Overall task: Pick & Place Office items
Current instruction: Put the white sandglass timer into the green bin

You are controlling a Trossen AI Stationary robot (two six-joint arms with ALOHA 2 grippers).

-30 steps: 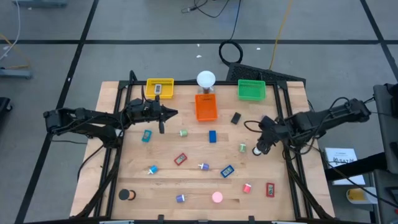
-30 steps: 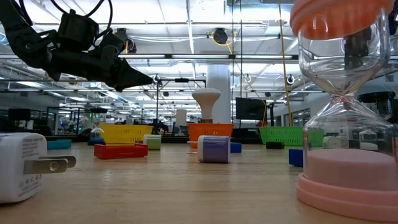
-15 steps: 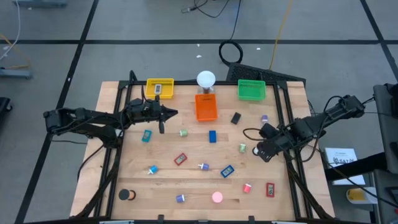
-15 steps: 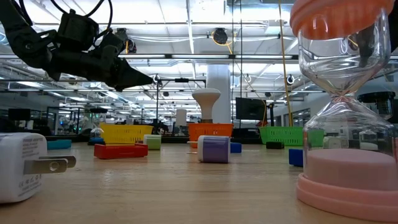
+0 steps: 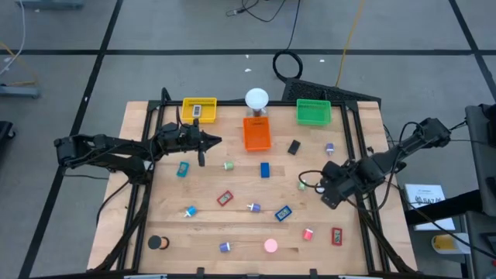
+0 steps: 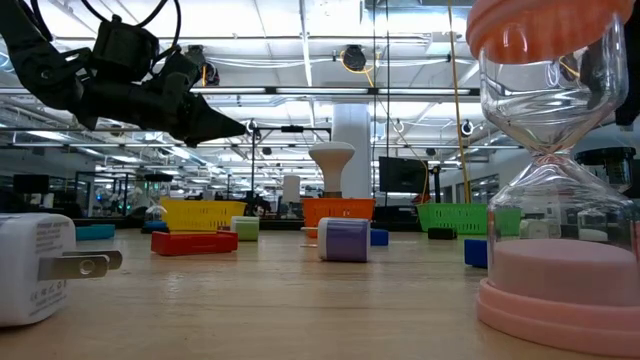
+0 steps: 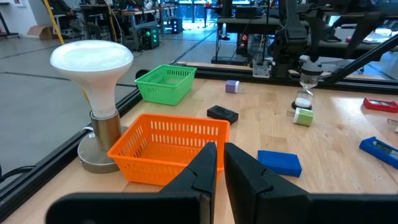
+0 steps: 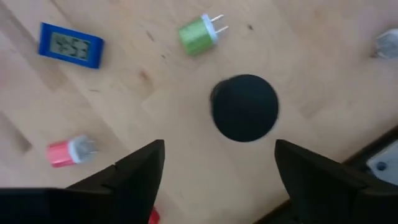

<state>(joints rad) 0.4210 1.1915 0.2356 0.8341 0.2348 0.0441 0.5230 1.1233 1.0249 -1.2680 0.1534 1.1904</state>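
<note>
Seen level from the table top, a pink hourglass point(image 6: 555, 170) fills the right edge of the frame and a white plug point(image 6: 40, 268) sits at lower left; farther back stand a purple plug point(image 6: 345, 240) at centre and a red block point(image 6: 194, 242) left of it. From overhead, the front row near the bottom of the frame holds a black hourglass point(image 5: 158, 242) at lower left, the pink hourglass point(image 5: 270, 246) at bottom centre and a red item point(image 5: 337, 235) at lower right. Above them in mid-table lie a blue timer point(image 5: 283, 212), a red block point(image 5: 225, 198) and a blue block point(image 5: 265, 170). The right gripper point(image 5: 328, 191) hangs at right of centre, fingers spread wide and holding nothing; its wrist camera looks straight down on a black round object point(image 8: 244, 108) between the fingers, clear of both, with a green plug point(image 8: 198, 35), a blue timer point(image 8: 70, 45) and a small red piece point(image 8: 66, 152) close by. The left gripper point(image 5: 213, 140) hovers at upper left of the table, fingers clenched together and empty, pointing at the orange tray point(image 5: 257, 133). At the far edge, toward the top of the frame, sit a yellow tray point(image 5: 199, 109), a white lamp point(image 5: 256, 99) and a green tray point(image 5: 313, 113).
</note>
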